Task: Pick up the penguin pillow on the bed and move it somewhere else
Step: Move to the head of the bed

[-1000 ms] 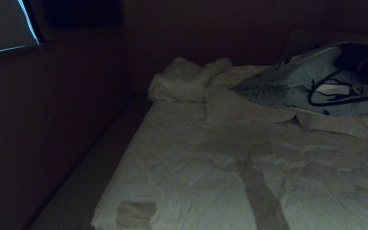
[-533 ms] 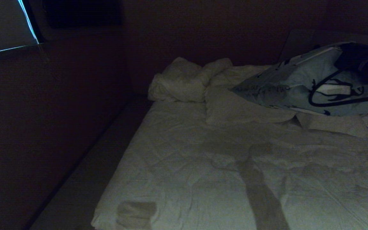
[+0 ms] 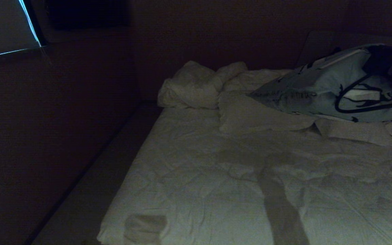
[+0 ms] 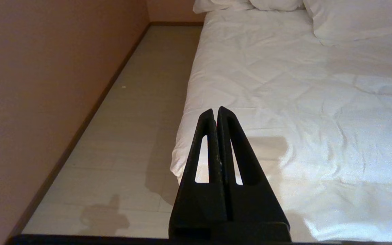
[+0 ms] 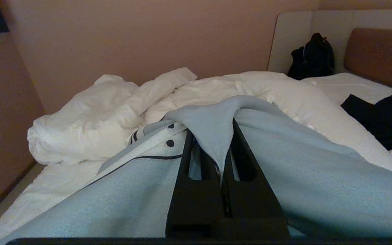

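The penguin pillow (image 3: 328,92), light blue-grey with black outlines and dark script, lies tilted at the far right of the bed (image 3: 250,190). One end is lifted off the white bedding. My right gripper (image 3: 391,64) is the dark shape at its raised upper edge. In the right wrist view the right gripper (image 5: 213,139) is shut on a bunched fold of the penguin pillow (image 5: 318,183), whose cloth drapes over both fingers. My left gripper (image 4: 216,110) is shut and empty, held still above the bed's near left corner (image 4: 189,163).
A rumpled white duvet (image 3: 192,88) and a plain white pillow (image 3: 250,115) lie left of the penguin pillow. A black bag (image 5: 313,56) leans on the headboard (image 5: 379,54), with dark clothing (image 5: 379,119) nearby. A floor strip (image 4: 131,119) runs between bed and wall.
The penguin pillow has shifted slightly to the right in the head view, carried by the right gripper. The left arm has not moved.
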`<state>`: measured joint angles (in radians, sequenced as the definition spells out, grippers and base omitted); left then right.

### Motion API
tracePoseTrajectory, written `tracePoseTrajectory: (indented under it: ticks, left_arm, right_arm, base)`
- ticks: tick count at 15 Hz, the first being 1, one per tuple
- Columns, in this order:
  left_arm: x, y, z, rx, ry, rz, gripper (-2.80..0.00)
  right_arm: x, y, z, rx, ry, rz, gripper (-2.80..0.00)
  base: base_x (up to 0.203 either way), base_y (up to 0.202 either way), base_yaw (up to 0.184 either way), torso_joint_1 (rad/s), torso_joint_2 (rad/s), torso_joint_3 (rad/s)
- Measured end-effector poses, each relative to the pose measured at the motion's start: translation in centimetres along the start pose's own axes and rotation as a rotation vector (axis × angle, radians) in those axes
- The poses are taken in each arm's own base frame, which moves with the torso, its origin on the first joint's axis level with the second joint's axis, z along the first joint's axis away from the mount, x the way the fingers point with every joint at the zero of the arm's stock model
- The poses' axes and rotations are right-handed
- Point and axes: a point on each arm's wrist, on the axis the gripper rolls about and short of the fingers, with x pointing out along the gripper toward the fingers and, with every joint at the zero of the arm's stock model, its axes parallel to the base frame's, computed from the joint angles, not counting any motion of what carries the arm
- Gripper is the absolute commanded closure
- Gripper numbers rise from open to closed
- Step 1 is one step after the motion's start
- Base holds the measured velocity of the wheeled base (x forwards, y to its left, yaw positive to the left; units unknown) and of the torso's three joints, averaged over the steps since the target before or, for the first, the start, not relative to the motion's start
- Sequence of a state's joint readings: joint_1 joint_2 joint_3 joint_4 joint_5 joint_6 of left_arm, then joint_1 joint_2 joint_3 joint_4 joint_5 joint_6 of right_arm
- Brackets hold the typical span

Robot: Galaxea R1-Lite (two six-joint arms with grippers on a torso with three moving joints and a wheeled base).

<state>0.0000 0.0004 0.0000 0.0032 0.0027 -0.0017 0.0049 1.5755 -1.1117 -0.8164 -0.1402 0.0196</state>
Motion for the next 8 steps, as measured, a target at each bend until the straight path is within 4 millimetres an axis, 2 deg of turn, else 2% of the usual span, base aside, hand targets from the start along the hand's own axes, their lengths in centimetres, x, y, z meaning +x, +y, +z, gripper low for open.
tracePoseTrajectory:
  ticks: [2, 8]
  left_arm:
    - [0.0, 0.0, 0.0, 0.0, 0.0, -0.001, 0.0]
    - [0.0, 0.0, -0.06, 0.006, 0.006, 0.002, 0.0]
  right_arm:
    - [0.06, -0.14, 0.17, -0.002, -0.008, 0.011, 0.0]
    - [0.09, -0.28, 0.17, -0.005, -0.008, 0.017, 0.0]
  base:
    - [0.004, -0.098, 0.01, 0.001, 0.0, 0.004]
    - [0.0, -0.192, -0.001, 0.001, 0.0, 0.001]
